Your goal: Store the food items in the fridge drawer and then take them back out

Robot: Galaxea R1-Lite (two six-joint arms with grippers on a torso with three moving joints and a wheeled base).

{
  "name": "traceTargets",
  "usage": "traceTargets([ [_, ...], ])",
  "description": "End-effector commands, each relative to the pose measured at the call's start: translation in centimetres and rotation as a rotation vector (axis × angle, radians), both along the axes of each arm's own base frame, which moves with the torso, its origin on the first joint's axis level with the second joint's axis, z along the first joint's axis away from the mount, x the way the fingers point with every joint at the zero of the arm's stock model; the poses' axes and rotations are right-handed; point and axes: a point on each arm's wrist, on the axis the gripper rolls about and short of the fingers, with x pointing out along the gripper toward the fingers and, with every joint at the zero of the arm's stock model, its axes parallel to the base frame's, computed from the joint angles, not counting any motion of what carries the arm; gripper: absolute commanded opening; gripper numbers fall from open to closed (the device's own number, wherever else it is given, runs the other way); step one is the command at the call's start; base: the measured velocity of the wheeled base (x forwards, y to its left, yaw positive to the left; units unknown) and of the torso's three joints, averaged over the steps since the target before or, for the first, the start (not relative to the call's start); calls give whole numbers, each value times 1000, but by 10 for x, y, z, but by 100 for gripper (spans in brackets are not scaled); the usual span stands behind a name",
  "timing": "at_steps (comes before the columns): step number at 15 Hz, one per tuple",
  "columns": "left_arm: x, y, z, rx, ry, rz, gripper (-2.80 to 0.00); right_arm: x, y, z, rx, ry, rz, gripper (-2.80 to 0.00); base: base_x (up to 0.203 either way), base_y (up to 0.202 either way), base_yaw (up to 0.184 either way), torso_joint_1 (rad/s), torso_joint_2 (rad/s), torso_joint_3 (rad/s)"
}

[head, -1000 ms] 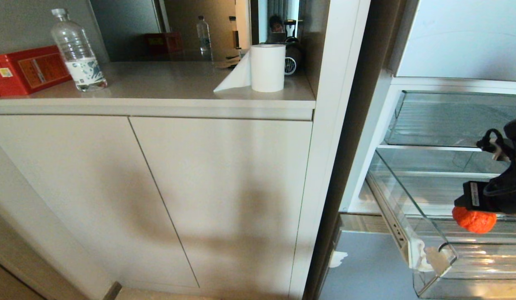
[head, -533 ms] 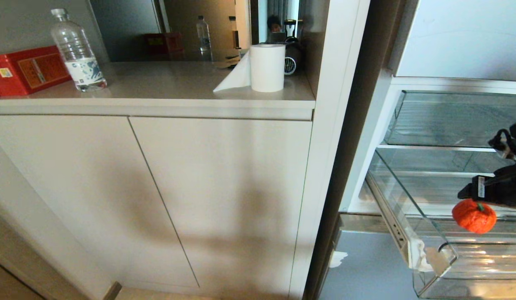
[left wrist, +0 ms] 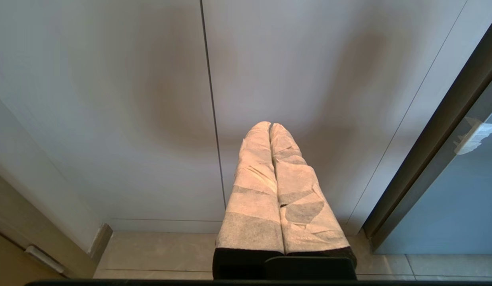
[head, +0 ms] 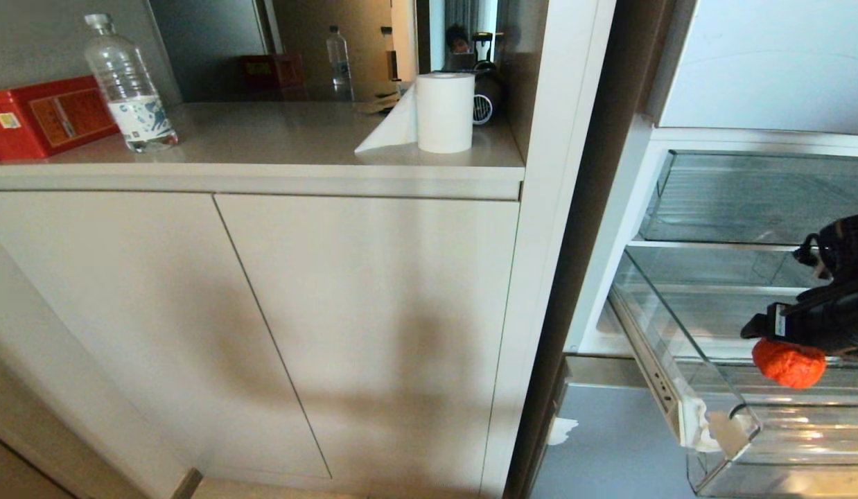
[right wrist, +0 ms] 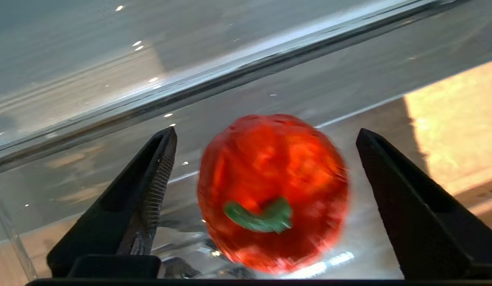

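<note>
The right gripper (right wrist: 266,159) has its two black fingers (right wrist: 150,190) spread wide on either side of one orange-red fruit (right wrist: 272,190), neither touching it. The round fruit has no long axis; its green stem faces the wrist camera. It sits in the clear fridge drawer (head: 730,433). The left gripper (left wrist: 270,127), fingers pressed together, hangs before two beige cabinet doors (head: 360,333) beside the drawer.

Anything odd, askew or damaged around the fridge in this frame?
Yes: a torn scrap of white tape or film hangs off the grey-blue door panel's edge, below the drawer. Nothing spilled.
</note>
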Motion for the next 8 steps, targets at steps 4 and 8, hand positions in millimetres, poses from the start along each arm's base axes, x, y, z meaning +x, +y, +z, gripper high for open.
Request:
traceTargets([
  [4,0,0,0,0,2,0,-280,3,-2,-8,8,24,-5,-280,0,0,0,0,0,0],
  [8,0,0,0,0,2,0,-280,1,-4,-10,13,32,-12,-280,0,0,0,0,0,0],
])
